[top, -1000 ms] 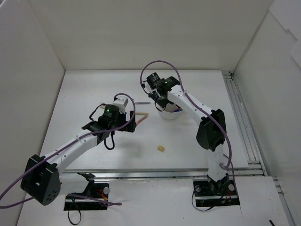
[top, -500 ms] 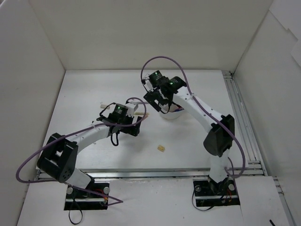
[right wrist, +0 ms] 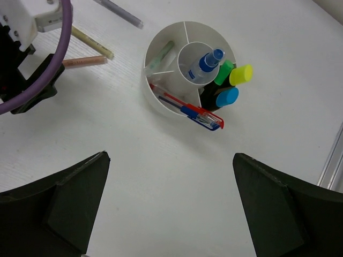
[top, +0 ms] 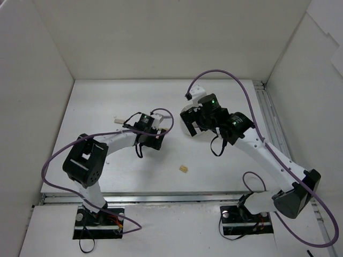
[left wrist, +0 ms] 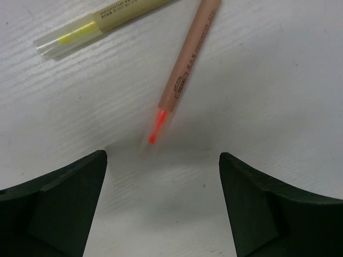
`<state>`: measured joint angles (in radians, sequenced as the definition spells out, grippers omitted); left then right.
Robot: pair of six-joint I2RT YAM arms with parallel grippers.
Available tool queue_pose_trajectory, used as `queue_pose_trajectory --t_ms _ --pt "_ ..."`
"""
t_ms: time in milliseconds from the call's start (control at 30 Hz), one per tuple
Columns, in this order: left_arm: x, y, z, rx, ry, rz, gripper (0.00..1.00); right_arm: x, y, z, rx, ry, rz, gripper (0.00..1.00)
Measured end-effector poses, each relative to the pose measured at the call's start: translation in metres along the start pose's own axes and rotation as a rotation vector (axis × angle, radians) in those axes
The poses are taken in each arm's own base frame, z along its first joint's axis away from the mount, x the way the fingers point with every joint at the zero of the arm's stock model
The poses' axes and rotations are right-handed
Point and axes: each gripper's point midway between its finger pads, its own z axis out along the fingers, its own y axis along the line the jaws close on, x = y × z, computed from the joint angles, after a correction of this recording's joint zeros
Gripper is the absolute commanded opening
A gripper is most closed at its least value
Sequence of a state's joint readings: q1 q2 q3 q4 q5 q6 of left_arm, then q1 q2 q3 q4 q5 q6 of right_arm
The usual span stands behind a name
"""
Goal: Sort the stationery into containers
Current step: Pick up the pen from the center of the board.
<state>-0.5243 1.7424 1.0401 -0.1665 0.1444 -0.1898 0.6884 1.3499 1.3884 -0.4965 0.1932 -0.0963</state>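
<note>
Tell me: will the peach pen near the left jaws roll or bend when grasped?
The pen is round and lies flat on the table, so a nudge probably rolls it. Straight and slim, it looks stiff and light.

You are looking at a robot lab test cell, not an office or a home. The white table (top: pixel 96 107) is boxed in on three sides by plain white panels (top: pixel 161 37), with an aluminium rail (top: pixel 276 139) along its right edge. The left arm (top: pixel 115 140) and right arm (top: pixel 262 152) are bolted at the near edge. Purple cables (top: pixel 217 71) loop loose and wiring shows at the bases (top: pixel 99 218). The organizer (right wrist: pixel 155 99) stands on that bare top.
</note>
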Motion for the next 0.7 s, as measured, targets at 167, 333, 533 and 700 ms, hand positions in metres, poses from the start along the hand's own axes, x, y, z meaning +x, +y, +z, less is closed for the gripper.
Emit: queue_pose_trajectory --t_ms 167,333,533,700 --pt "-0.015 0.002 0.009 -0.018 -0.008 0.008 0.69 0.011 0.005 0.0 -0.016 -0.009 0.037 0.98" --pt "-0.025 0.0 0.02 -0.014 -0.003 0.024 0.37 0.018 0.003 -0.009 -0.015 -0.03 0.07 0.98" --pt "-0.033 -0.01 0.03 -0.009 -0.001 0.055 0.22 0.014 0.0 -0.031 -0.025 -0.111 0.11 0.98" --pt "-0.029 -0.024 0.03 0.004 0.009 0.085 0.0 0.015 -0.001 -0.048 -0.044 -0.165 0.163 0.98"
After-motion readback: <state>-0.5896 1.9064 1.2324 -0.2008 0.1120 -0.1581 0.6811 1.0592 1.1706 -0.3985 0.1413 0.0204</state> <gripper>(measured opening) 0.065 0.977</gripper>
